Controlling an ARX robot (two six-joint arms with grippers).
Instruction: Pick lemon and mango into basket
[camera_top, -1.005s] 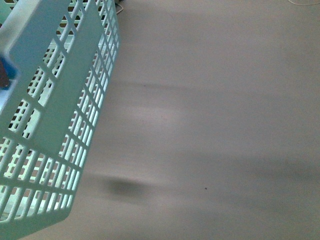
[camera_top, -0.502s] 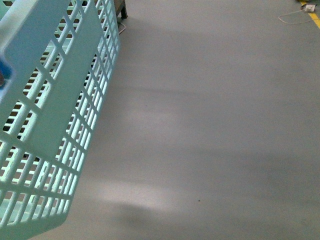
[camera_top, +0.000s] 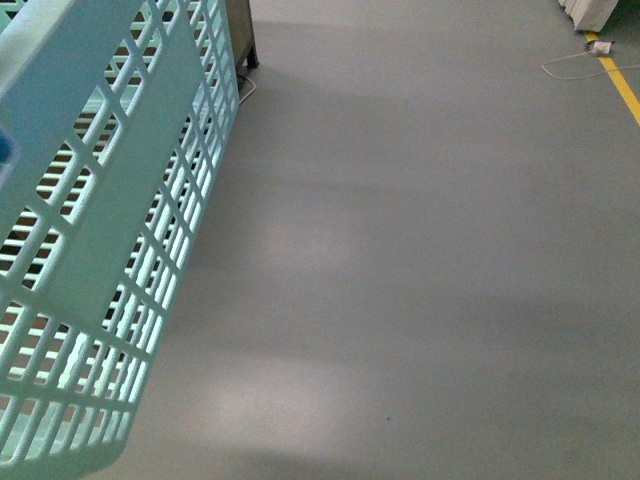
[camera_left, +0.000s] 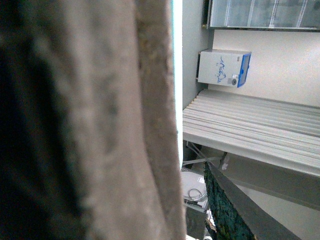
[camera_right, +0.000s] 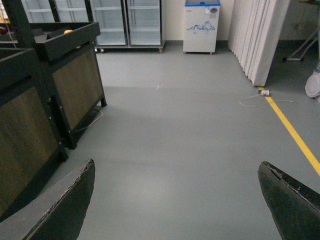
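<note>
The basket (camera_top: 100, 250), light teal with slotted lattice walls, hangs tilted above the grey floor and fills the left of the front view. In the left wrist view a blurred grey-brown shape covers the left half of the picture, very close. My left gripper (camera_left: 192, 220) is shut on the basket, and only one dark finger (camera_left: 225, 210) shows beside the shape. My right gripper (camera_right: 177, 200) is open over bare floor, with nothing between its two dark fingers (camera_right: 65, 205). The lemon and the mango are out of view.
Dark wooden display stands (camera_right: 55, 85) line one side of the floor, and a leg of one (camera_top: 245, 40) shows behind the basket. A yellow floor line (camera_top: 620, 85) with a loose cable (camera_top: 575, 60) runs at the far right. Glass-door fridges (camera_right: 125, 22) and a white freezer (camera_right: 201, 25) stand at the back wall.
The front view has slid over the floor: the yellow line and cable have come further into view at the top right. The basket stays held at the left, and motion blur has gone.
</note>
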